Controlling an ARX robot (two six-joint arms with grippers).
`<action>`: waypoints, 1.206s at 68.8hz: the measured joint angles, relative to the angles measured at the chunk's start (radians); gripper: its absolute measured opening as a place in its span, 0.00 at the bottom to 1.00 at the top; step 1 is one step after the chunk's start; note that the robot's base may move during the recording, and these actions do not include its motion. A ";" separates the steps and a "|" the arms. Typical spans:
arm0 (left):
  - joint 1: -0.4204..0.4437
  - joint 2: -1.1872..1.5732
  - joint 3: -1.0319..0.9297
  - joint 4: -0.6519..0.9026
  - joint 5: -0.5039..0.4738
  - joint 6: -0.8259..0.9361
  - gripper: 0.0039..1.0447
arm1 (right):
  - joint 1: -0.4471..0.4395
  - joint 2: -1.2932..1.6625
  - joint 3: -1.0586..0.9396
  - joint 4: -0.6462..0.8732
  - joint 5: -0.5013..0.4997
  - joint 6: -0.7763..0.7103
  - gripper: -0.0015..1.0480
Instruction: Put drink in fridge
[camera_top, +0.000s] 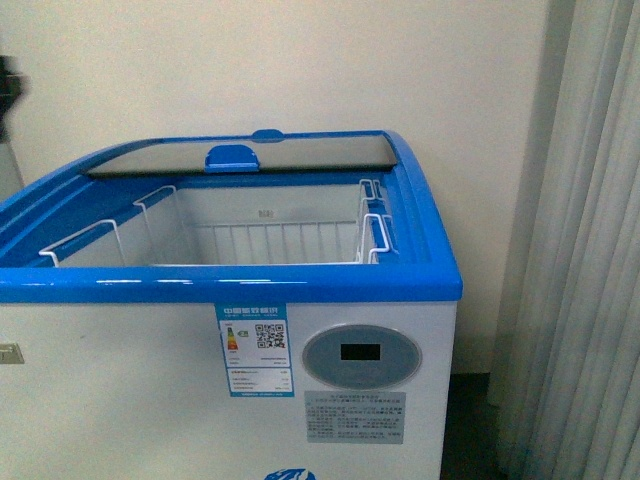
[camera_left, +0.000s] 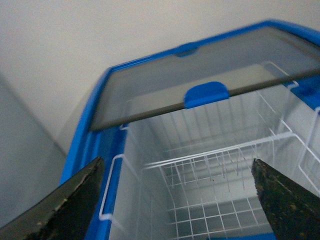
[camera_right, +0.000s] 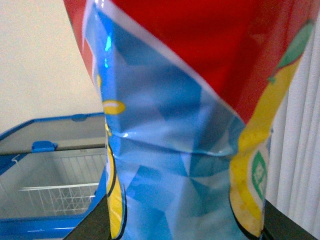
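One chest freezer (camera_top: 130, 400) carries two blue lid handles, a nearer handle (camera_top: 238, 157) and a farther handle (camera_top: 267, 133), one oval grey display (camera_top: 361, 355) and two printed labels, a blue label (camera_top: 255, 350) and a grey label (camera_top: 355, 417). At least two white wire baskets (camera_top: 250, 238) sit inside. One drink (camera_right: 175, 150) and one curtain (camera_top: 590, 250) are also in view.

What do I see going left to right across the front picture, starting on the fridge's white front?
sticker → oval display → curtain
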 joint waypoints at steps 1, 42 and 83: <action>0.009 -0.029 -0.031 0.000 0.006 -0.008 0.63 | 0.000 0.000 0.000 0.000 0.002 0.000 0.38; 0.052 -0.523 -0.566 0.006 0.022 -0.093 0.02 | 0.057 0.962 0.804 -0.633 -0.374 -0.976 0.38; 0.052 -0.789 -0.678 -0.134 0.022 -0.093 0.02 | 0.353 1.933 1.886 -1.018 -0.121 -1.499 0.38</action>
